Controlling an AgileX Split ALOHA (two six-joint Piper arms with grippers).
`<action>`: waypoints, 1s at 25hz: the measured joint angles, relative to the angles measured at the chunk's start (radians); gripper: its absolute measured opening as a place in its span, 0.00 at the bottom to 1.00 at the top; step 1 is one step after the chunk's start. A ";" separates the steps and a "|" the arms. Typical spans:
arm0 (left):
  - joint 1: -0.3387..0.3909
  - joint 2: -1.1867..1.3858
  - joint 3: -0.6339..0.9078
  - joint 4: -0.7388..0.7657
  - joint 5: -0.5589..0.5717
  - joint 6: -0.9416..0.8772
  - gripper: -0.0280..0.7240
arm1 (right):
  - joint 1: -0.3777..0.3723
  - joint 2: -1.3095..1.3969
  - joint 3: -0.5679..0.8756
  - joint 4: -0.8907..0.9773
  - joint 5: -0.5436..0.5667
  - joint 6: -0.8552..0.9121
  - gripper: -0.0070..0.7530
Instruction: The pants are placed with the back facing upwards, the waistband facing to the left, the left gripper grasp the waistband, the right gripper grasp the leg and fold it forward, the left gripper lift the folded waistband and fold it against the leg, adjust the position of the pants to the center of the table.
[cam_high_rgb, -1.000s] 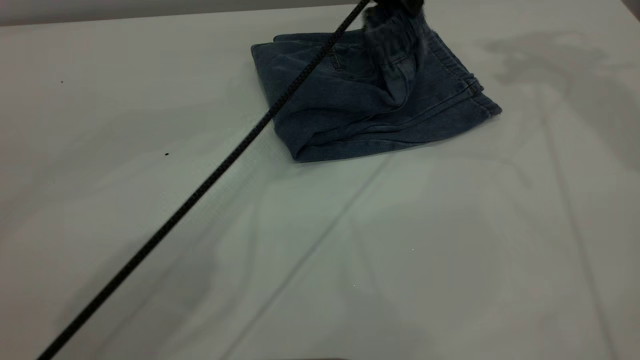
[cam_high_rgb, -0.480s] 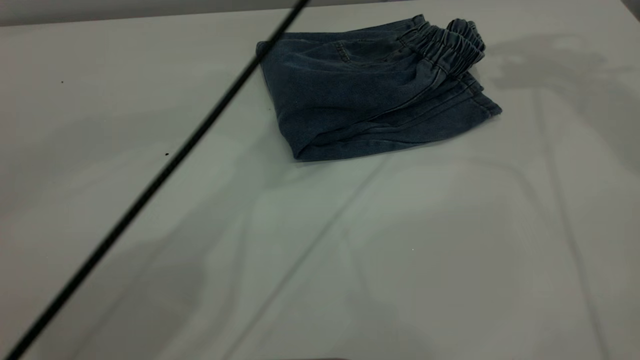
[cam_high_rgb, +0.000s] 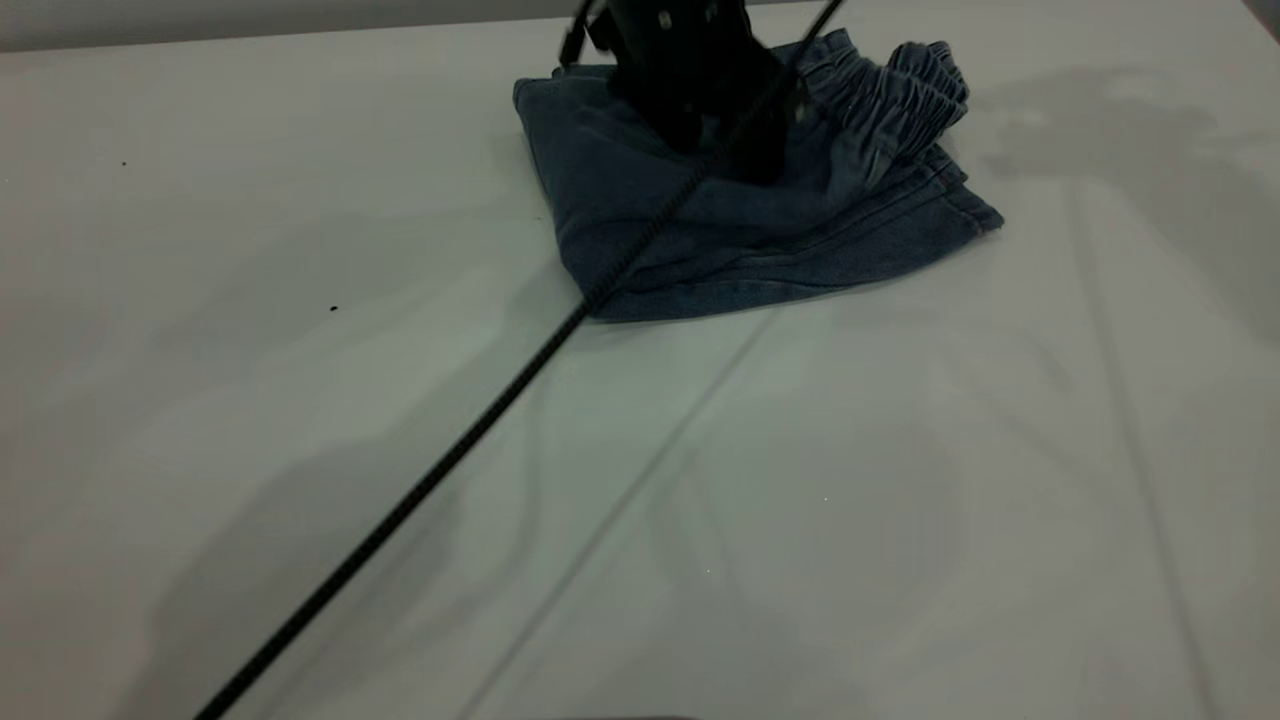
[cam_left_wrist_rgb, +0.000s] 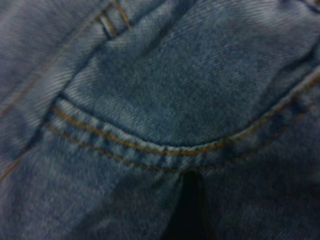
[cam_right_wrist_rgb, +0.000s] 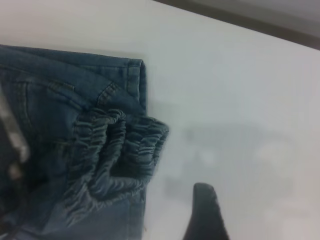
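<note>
The faded-blue denim pants (cam_high_rgb: 700, 250) lie folded in a compact stack at the far middle of the white table (cam_high_rgb: 640, 520). Their gathered waistband (cam_high_rgb: 900, 95) is bunched on top at the stack's right end, above the stitched leg hems (cam_high_rgb: 960, 200). My left gripper (cam_high_rgb: 722, 155) stands open, its two black fingertips (cam_high_rgb: 685, 135) set down on the top denim layer, left of the waistband. The left wrist view is filled with a pocket seam (cam_left_wrist_rgb: 165, 150). In the right wrist view, my right gripper (cam_right_wrist_rgb: 205, 215) hovers over bare table beside the waistband (cam_right_wrist_rgb: 120, 150); it is out of the exterior view.
A black cable (cam_high_rgb: 450, 450) runs diagonally from the near left up to the left gripper. Shadows (cam_high_rgb: 660, 450) run across the table. The table's far edge (cam_high_rgb: 250, 35) lies just behind the pants. Wide free surface lies in front.
A second ago the left gripper held the waistband up. It let go, left the view, and the waistband dropped onto the stack. Now it has come down onto the folded denim.
</note>
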 joint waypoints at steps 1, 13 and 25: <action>0.000 0.008 0.000 0.002 -0.005 0.005 0.79 | 0.000 0.000 0.000 0.000 0.000 0.000 0.57; 0.000 0.013 -0.017 0.070 0.210 0.390 0.79 | 0.000 0.000 0.000 0.000 0.003 0.000 0.57; 0.000 -0.011 -0.040 0.129 0.439 0.502 0.79 | 0.000 -0.021 0.000 -0.003 0.003 0.001 0.57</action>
